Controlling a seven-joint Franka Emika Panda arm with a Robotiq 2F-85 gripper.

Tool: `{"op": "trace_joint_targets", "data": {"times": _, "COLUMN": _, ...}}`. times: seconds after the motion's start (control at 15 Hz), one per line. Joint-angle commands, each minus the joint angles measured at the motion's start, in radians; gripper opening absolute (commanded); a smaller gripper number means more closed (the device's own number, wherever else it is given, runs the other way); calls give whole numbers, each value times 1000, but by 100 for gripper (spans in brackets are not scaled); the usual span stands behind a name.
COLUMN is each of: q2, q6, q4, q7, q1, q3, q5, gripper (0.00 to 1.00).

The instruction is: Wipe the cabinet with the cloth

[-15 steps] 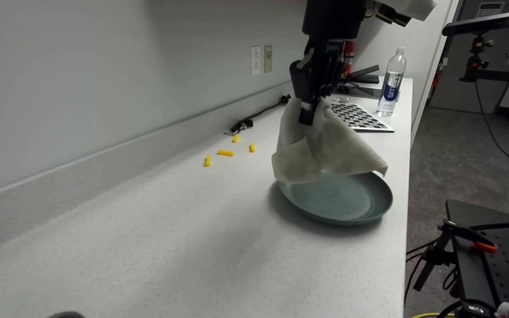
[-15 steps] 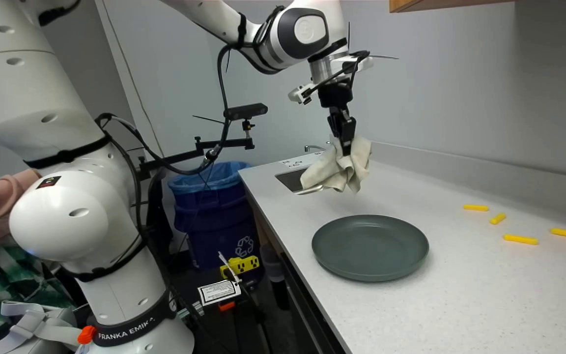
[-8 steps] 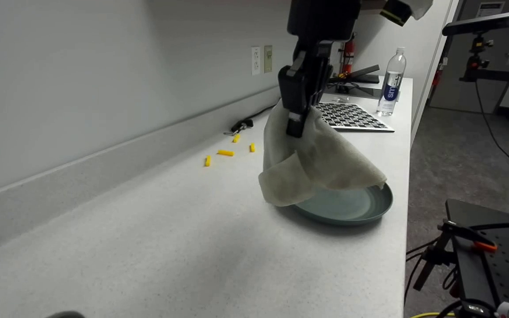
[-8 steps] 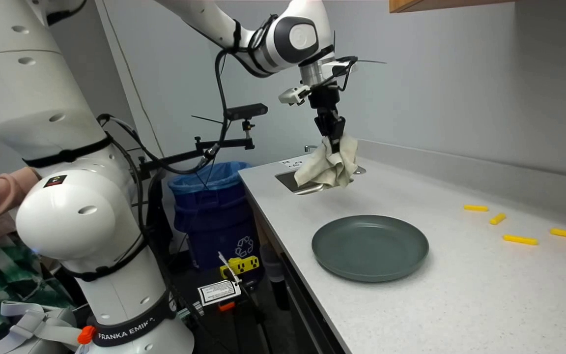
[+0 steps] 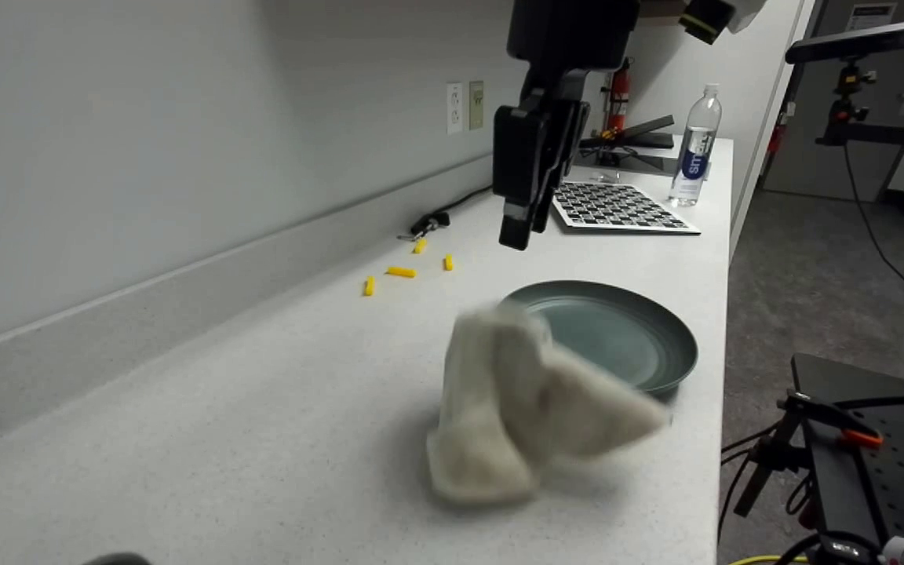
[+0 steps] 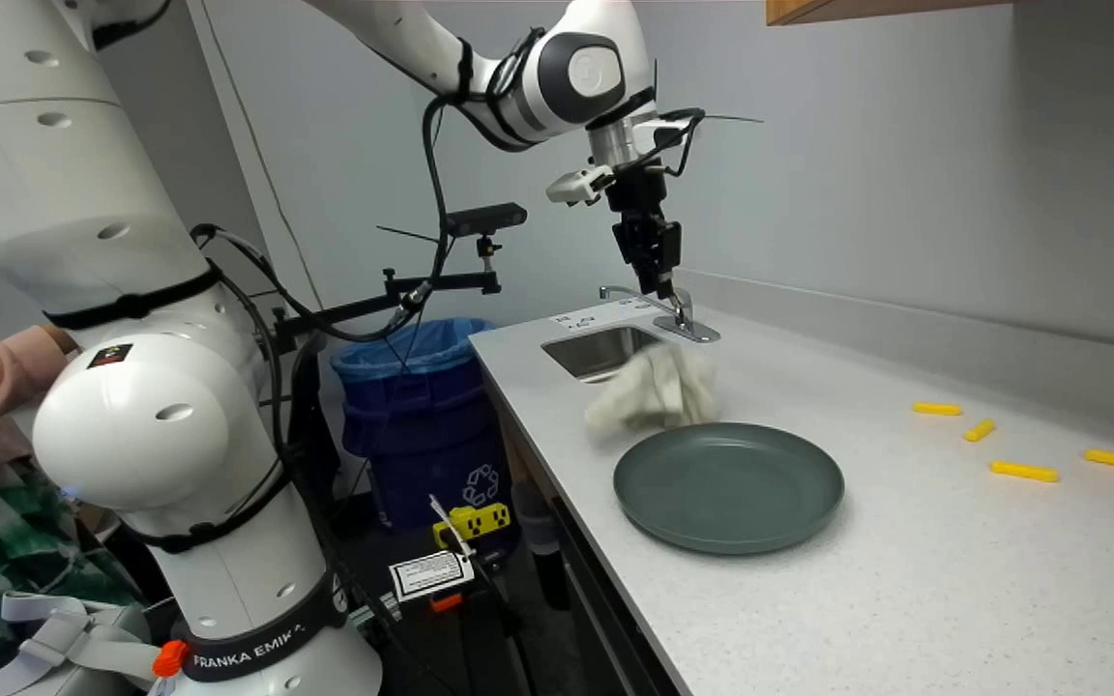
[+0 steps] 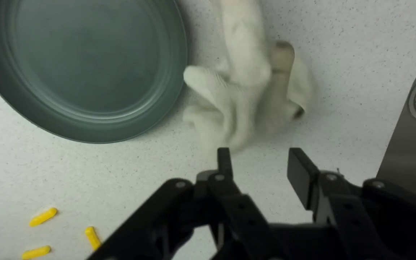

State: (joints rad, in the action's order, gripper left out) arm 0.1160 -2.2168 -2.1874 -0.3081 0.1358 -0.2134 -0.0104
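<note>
Noting the gripper (image 7: 260, 162) first: low in the wrist view its jaws are spread with nothing between them, and both exterior views show it apart from the cloth (image 7: 244, 83) below. The cloth is upper middle in the wrist view, just beside the plate (image 7: 85, 54), a fold at its rim; it is blurred, and we cannot tell whether it touches the counter (image 5: 264, 439). Our main worry: unheld, the cloth may settle with an end over that rim, so that wiping would drag the plate along. It may also bunch into a heap; a shallow grasp could then pinch a single fold and slip. Yellow sticks (image 7: 43, 217), lower left of the wrist view, would likely scatter under a broad sweep. In an exterior view, the faucet (image 6: 688, 330) and sink (image 6: 600, 348), mid-frame, would limit travel behind the cloth. The checkered board (image 5: 621, 208) and bottle (image 5: 695, 145), upper right in an exterior view, stand farther off. Whether the overhead cabinet corner (image 6: 876, 10), top right of an exterior view, is the surface meant, we cannot say.
</note>
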Motion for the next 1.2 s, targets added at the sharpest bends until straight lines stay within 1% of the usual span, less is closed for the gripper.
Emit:
{"op": "trace_joint_targets", "data": {"times": 0.0, "q2": 11, "q6": 13, "q4": 18, "q7": 40, "q1": 8, "q3": 13, "q5": 6, "gripper": 78}}
{"op": "trace_joint_targets", "data": {"times": 0.2, "q2": 23, "q6": 12, "q4": 20, "q7": 47, "q1": 2, "q3": 22, "q5": 8, "gripper": 99}}
{"op": "trace_joint_targets", "data": {"times": 0.4, "q2": 55, "q6": 30, "q4": 13, "q7": 37, "q1": -9, "q3": 37, "q5": -12, "gripper": 100}}
{"op": "trace_joint_targets", "data": {"times": 0.6, "q2": 115, "q6": 61, "q4": -4, "q7": 36, "q1": -30, "q3": 53, "q5": -79, "gripper": 100}}
{"op": "trace_joint_targets", "data": {"times": 0.87, "q2": 225, "q6": 150, "q4": -26, "q7": 61, "q1": -59, "q3": 74, "q5": -167, "gripper": 100}}
{"op": "trace_joint_targets", "data": {"times": 1.13, "q2": 336, "q6": 217, "q4": -44, "q7": 95, "q1": -81, "q3": 94, "q5": -190, "gripper": 100}}
